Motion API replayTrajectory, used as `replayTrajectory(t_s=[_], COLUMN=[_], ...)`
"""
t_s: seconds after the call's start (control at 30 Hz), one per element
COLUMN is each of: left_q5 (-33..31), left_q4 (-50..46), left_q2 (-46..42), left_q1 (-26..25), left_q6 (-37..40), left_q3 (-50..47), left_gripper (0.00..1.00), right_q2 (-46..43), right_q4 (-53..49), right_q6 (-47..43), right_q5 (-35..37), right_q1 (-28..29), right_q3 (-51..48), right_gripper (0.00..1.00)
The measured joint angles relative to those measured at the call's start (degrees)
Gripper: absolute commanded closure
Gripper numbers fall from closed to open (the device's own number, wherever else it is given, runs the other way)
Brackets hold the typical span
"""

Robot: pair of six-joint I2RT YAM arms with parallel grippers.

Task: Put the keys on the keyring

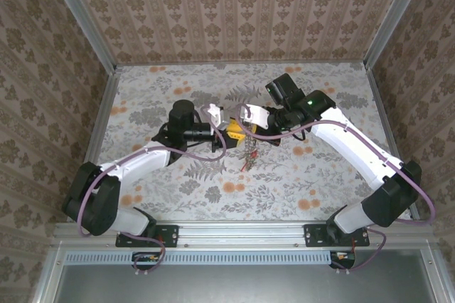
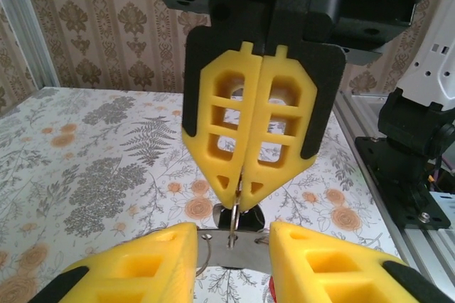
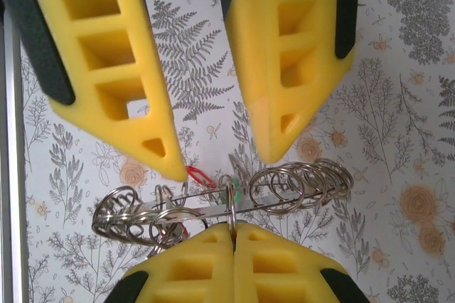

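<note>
Where the two arms met above the middle of the table (image 1: 142,97), both grippers sat tip to tip over the flower-print cloth.

Right gripper (image 3: 232,229): clenched, yellow fingers pressed flat together, with a thin wire loop of the keyring (image 3: 277,190) pinched between the tips.

The keyring was held up off the cloth. From the right wrist camera it was seen edge-on as a long row of small overlapping metal coils. It lay crosswise just past the right fingertips, tilted a little.

Left gripper (image 2: 233,237): jaws stood apart, one yellow finger on each side of the pinched loop. From the left wrist camera a flat bit of grey metal filled the gap between its fingers, directly under the right gripper's closed tips. I could not tell whether the left pads pressed on that metal or only flanked it.

Keys (image 1: 248,155): in the top view a small bunch hung below the meeting point, dangling from the keyring, with a red speck at its lower end. From the right wrist camera a red tag showed beside one left fingertip and a green bit sat near the pinched loop. More key parts were tucked under the coils at the left end, too small to sort out.
</note>
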Motion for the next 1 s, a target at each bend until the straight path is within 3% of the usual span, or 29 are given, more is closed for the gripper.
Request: replayTrajectory(t_s=[0.4,0.5,0.6,0.73,1.0], left_q5=[-1.2,-1.6,-2.1,-2.4,-2.4], left_q4=[-0.1,0.1,0.7,2.6,11.6], left_q2=[1.7,2.1,2.4,3.0,4.9], left_q1=[-1.8,-1.9,-1.9,-1.9,-2.2], left_q6=[0.1,0.2,0.0,-0.8,-5.6], left_q3=[0.0,0.0,0.0,0.0,-2.0], left_gripper=[0.71,0.8,0.99,1.0,1.0], right_q2=[0.0,0.0,0.0,0.0,-3.7], right_q4=[1.1,1.1,1.1,1.2,8.0], right_q6=[0.0,0.0,0.0,0.0,1.6], right_q5=[-1.9,-2.3,-2.6,-2.7,-6.1], right_q1=[-0.3,-0.3,-0.3,-0.7,-3.5], right_q3=[-0.1,-0.3,-0.3,-0.4,-7.0], right_gripper=[1.0,1.0,1.0,1.0,0.82])
